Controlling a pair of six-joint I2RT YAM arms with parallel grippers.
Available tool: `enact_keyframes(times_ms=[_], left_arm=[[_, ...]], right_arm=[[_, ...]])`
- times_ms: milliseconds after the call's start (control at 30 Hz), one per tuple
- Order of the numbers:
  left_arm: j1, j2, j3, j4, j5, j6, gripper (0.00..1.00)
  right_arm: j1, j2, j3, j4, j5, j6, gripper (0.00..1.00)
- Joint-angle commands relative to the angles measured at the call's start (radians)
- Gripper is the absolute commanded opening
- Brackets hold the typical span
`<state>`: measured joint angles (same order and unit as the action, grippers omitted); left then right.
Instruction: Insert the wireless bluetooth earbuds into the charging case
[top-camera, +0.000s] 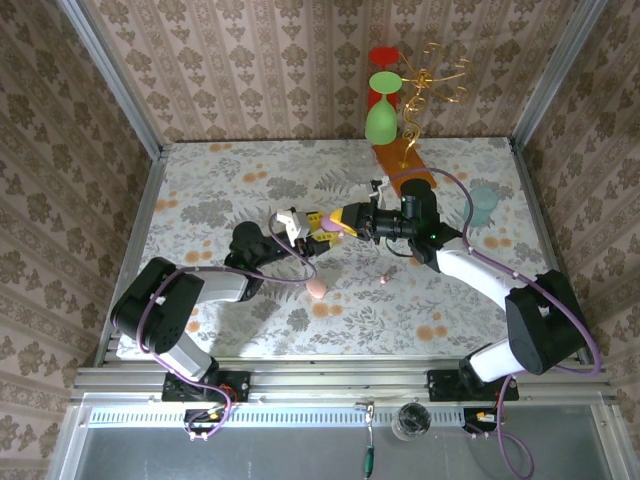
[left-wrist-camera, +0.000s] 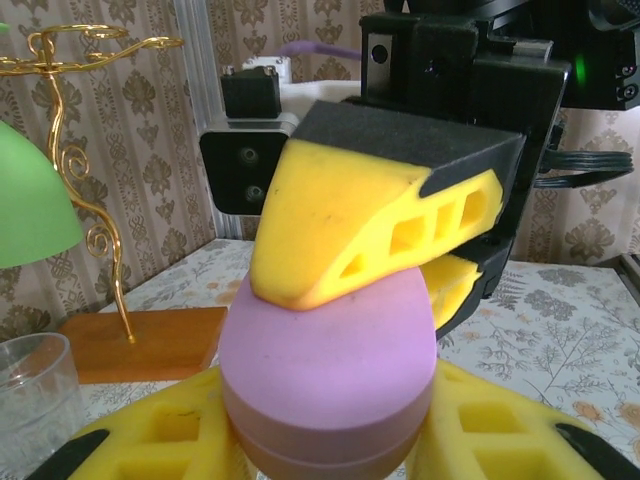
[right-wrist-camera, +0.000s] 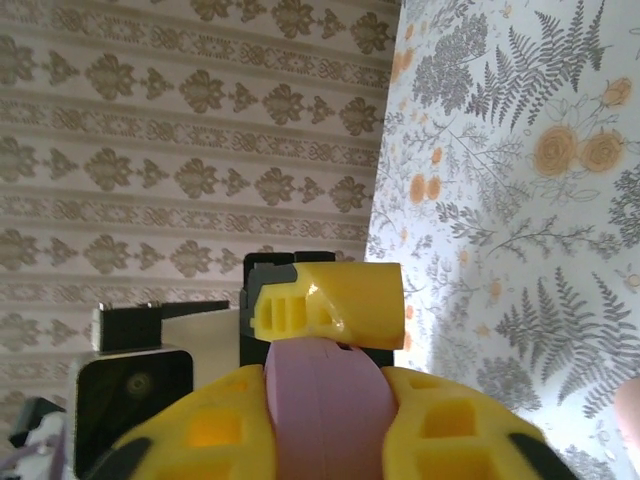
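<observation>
The lilac charging case (left-wrist-camera: 325, 365) is off the counter (top-camera: 230, 190), pinched from two sides at once. The left gripper (left-wrist-camera: 325, 440) cradles its lower half between narrow-set fingers, and the right gripper (right-wrist-camera: 325, 425) is clamped tight across its upper half, one pad on top and one behind. A seam runs round the case close to the left gripper's fingers, and the lid looks closed, so this is probably the moment of prying it open. The main risk is the glossy, rounded shell: if the two grippers pull apart off-axis, or either one squeezes harder, the case may squirt out sideways and drop. If the right gripper's pads straddle the seam rather than sitting wholly on the lid, they would hold it closed instead of lifting it. A tiny pinkish nub that appears to be an earbud (top-camera: 388, 279) lies on the counter below the right gripper, towards that arm's base and well apart from the case. Another pink pebble (top-camera: 316, 287) rests below the meeting point of the two grippers; a dropped case could knock either one away.
</observation>
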<state>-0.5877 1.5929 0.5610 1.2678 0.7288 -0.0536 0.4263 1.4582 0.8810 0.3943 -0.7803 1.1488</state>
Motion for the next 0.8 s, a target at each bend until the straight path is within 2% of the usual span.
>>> enact_keyframes(times_ms=[0, 67, 133, 267, 367, 533, 767], left_arm=[[-0.002, -0.010, 0.011, 0.024, 0.006, 0.003, 0.34], [-0.002, -0.006, 0.006, 0.021, -0.007, 0.010, 0.41], [0.006, -0.011, -0.011, 0.021, -0.022, 0.017, 0.59], [0.037, -0.034, -0.058, 0.003, -0.035, 0.043, 0.78], [0.062, -0.065, -0.090, -0.067, -0.025, 0.086, 0.85], [0.065, -0.107, -0.085, -0.281, -0.020, 0.188, 0.94], [0.056, -0.095, -0.086, -0.292, -0.024, 0.177, 1.00]], right_arm=[[-0.010, 0.013, -0.017, 0.051, -0.002, 0.015, 0.09], [-0.021, 0.003, -0.031, 0.045, 0.024, 0.003, 0.08], [-0.037, -0.013, -0.042, -0.008, 0.069, -0.044, 0.07], [-0.055, -0.033, -0.039, -0.224, 0.212, -0.207, 0.08], [-0.067, -0.004, -0.042, -0.302, 0.292, -0.291, 0.08], [-0.070, 0.068, -0.049, -0.344, 0.411, -0.352, 0.08], [-0.070, 0.169, -0.060, -0.328, 0.488, -0.356, 0.09]])
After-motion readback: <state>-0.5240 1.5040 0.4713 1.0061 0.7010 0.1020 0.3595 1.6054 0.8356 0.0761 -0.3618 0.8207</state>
